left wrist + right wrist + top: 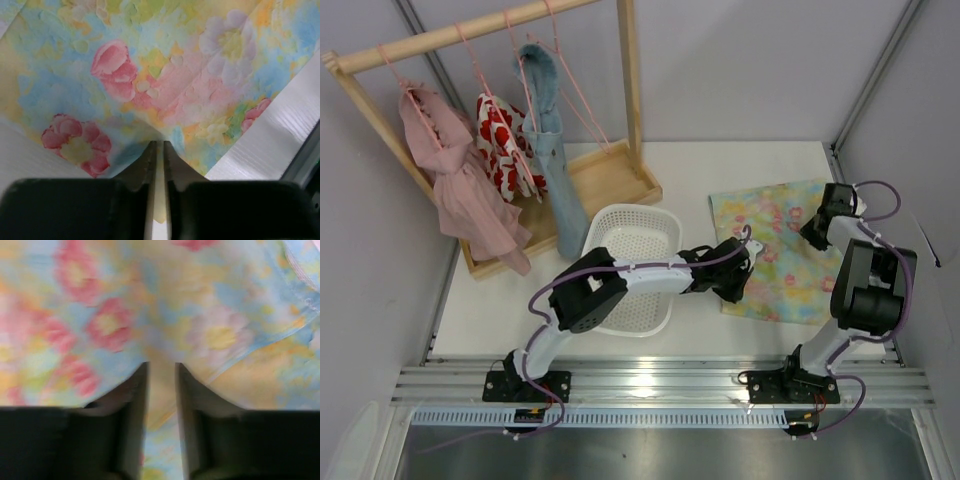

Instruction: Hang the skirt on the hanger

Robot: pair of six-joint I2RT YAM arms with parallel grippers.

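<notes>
The skirt (775, 250), pale yellow and turquoise with pink flowers, lies flat on the white table at the right. My left gripper (745, 262) is at its left edge. In the left wrist view the gripper (159, 145) is shut on a puckered bit of the skirt (165, 65), with a sliver of yellow cloth between the jaws. My right gripper (817, 228) is moving just above the skirt's right part. In the blurred right wrist view its jaws (161, 366) stand a little apart, opening just above the skirt (150, 300), with the cloth seen beneath through the empty gap. An empty pink wire hanger (582, 95) hangs on the rack.
A white basket (620, 240) sits under my left arm. At the back left is a wooden rack (470, 28) holding a pink garment (455, 180), a red-and-white one (500, 140) and a denim one (555, 170). Bare table (280, 135) borders the skirt.
</notes>
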